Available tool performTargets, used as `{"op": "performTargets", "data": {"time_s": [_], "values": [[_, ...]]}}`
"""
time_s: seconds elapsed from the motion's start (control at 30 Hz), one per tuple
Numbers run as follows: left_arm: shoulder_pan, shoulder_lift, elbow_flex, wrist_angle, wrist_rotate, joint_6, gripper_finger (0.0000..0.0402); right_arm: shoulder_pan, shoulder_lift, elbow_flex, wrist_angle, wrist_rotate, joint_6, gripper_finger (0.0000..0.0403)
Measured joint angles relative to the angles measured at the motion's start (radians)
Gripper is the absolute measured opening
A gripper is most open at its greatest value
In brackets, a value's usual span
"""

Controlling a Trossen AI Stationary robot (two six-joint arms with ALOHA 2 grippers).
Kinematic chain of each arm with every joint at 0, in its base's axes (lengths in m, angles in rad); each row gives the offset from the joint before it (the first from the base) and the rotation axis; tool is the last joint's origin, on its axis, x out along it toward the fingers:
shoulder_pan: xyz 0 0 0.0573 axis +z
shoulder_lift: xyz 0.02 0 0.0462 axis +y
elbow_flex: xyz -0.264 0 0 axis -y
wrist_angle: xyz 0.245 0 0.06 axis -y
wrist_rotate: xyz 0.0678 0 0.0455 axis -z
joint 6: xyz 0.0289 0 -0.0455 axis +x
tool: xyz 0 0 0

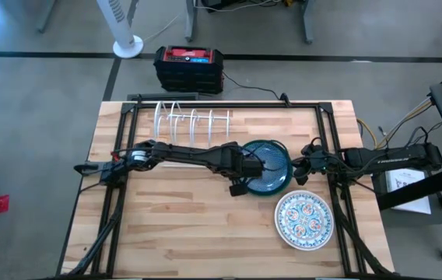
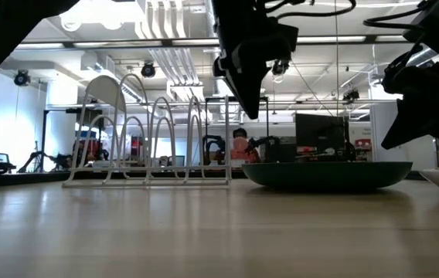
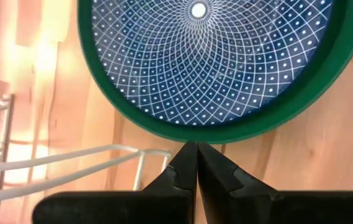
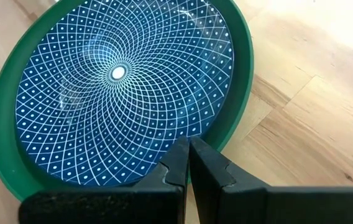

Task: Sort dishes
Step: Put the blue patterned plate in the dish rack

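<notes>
High view shows the blue plate (image 1: pixel 271 169) between the shut, empty left pincer (image 1: pixel 254 165) and right pincer (image 1: pixel 302 167).

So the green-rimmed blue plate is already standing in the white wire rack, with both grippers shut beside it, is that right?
Not quite. The green-rimmed blue plate lies flat on the table, to the right of the white wire rack, as the high view shows. The left gripper and right gripper are indeed shut beside it.
</notes>
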Motion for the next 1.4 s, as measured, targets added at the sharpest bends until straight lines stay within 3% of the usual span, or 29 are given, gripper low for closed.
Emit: {"op": "performTargets", "data": {"time_s": [0.37, 0.87, 1.1, 1.33, 1.4], "values": [[-0.030, -0.054, 0.000, -0.103, -0.090, -0.065, 0.0000, 0.000, 0.000, 0.000, -0.005, -0.001, 0.001, 0.0007], [-0.067, -0.134, -0.042, -0.065, -0.157, -0.035, 0.0000, 0.000, 0.000, 0.000, -0.004, -0.004, 0.001, 0.0007], [-0.081, -0.274, -0.254, 0.249, -0.153, 0.053, 0.0000, 0.000, 0.000, -0.001, -0.002, -0.004, 0.001, 0.0007], [-0.098, -0.424, -0.614, 0.832, -0.067, 0.112, 0.0000, 0.000, 0.000, -0.001, 0.004, -0.004, -0.003, 0.0007], [-0.100, -0.430, -0.698, 0.933, -0.066, 0.085, 0.0000, 0.000, 0.000, -0.001, 0.007, -0.004, -0.003, 0.0007]]}}
